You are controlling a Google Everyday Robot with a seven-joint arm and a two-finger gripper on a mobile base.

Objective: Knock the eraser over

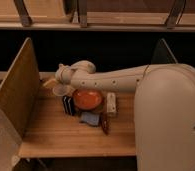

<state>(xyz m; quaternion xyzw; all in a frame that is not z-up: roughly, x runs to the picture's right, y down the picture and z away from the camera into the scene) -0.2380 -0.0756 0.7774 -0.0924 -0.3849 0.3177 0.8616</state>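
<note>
The eraser (68, 105) apparently stood upright just left of the orange bowl (87, 99), not yet knocked over, and the gripper (60, 88), whether spread or closed I cannot tell, hovered above it, the push yet to be made.

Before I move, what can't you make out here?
Camera view:
- The tool, at the far end of the arm, sits above the eraser; I cannot tell whether they touch.
- The orange bowl: back rim hidden by the arm.
- The table: right side hidden by the robot's body.
</note>
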